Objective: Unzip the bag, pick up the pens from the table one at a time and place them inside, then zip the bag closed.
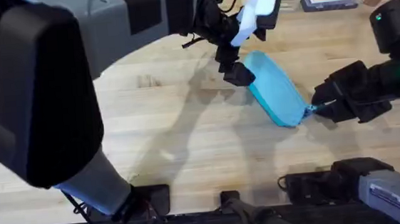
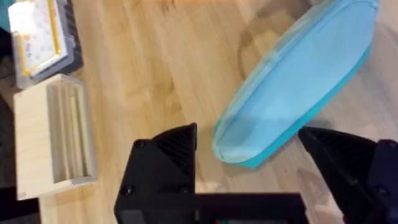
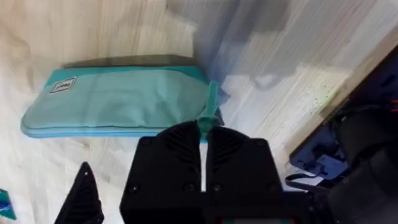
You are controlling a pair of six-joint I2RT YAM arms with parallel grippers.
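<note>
Two tools are working on the bag [image 1: 277, 88], which is held up at one end near the far right part of the worktop [image 1: 174, 150]. The right tool [image 3: 203, 144] is pinching the teal pull tab [image 3: 209, 112] to work the zipper, while the left tool [image 2: 249, 165] is spread apart and moving in toward the other end.

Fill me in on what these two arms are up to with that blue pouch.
Both arms are working on the bag, which is held up off the table at one end. The right gripper is shut on the teal zipper pull at one end of the pouch. The left gripper is open near the opposite end, its fingers moving in toward the tip of the bag, apparently to steady it. The zipper looks closed, or nearly so.
</note>
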